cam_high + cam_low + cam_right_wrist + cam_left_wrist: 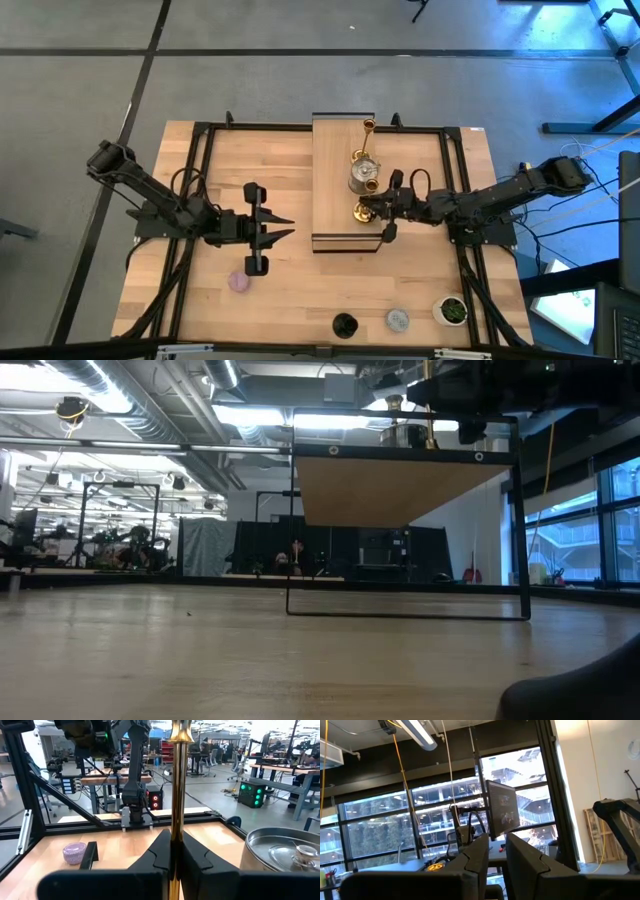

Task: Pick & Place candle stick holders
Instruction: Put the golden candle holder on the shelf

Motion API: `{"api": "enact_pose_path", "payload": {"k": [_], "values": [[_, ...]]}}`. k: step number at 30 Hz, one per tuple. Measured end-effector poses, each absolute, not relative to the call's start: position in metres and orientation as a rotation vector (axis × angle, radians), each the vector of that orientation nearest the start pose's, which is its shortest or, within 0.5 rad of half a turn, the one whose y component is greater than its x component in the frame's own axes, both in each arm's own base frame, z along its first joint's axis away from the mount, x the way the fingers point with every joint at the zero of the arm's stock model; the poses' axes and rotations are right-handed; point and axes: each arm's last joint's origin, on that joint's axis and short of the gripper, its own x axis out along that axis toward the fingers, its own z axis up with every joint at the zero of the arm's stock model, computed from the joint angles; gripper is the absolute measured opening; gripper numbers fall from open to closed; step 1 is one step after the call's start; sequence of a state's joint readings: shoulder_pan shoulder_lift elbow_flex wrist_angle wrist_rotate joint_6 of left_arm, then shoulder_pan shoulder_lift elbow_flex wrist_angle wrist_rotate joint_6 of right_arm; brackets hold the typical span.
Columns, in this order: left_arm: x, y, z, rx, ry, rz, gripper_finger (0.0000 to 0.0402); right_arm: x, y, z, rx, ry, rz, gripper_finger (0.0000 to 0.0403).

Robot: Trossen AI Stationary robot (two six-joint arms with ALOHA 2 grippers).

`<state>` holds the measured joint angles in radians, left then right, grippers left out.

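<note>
On the raised light-wood platform [335,150] stand a tall gold candle stick holder [364,140] and a silver lidded pot. Beside them a second gold holder [362,211] stands upright, and my right gripper [373,205] is shut on its stem [176,795]. The silver pot [280,855] also shows beside it in the right wrist view. My left gripper [290,227] hovers left of the platform, its fingers [477,860] a narrow gap apart with nothing between them. A lilac holder [238,281], a black one [344,325] and a grey-blue one [398,320] rest on the table near its front edge. My right gripper pinches the gold holder's thin stem [176,820] between its two fingers [160,852]. The fingers come level from the table's right and lie across the stem. The stem stands upright, its cup [180,732] high above the fingers. The foot shows beside the gripper and appears to rest on the platform.
A small white pot with a green plant [452,310] stands at the near right. A black metal frame [205,180] carries the platform above the table. The platform's underside [400,490] shows in the low view. Bare tabletop lies left of the platform.
</note>
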<state>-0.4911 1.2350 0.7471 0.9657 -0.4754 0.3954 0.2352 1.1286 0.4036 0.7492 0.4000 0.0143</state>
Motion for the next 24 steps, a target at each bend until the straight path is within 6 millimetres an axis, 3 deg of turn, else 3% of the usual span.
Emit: {"api": "enact_pose_path", "payload": {"k": [18, 24], "values": [[0.2360, -0.1114, 0.3339, 0.169, -0.419, 0.063, 0.0059, 0.2178, 0.0397, 0.2226, 0.012, -0.038, -0.198, 0.0015], [0.2360, -0.1114, 0.3339, 0.169, -0.419, 0.063, 0.0059, 0.2178, 0.0397, 0.2228, 0.006, -0.039, -0.198, 0.0043]]}}
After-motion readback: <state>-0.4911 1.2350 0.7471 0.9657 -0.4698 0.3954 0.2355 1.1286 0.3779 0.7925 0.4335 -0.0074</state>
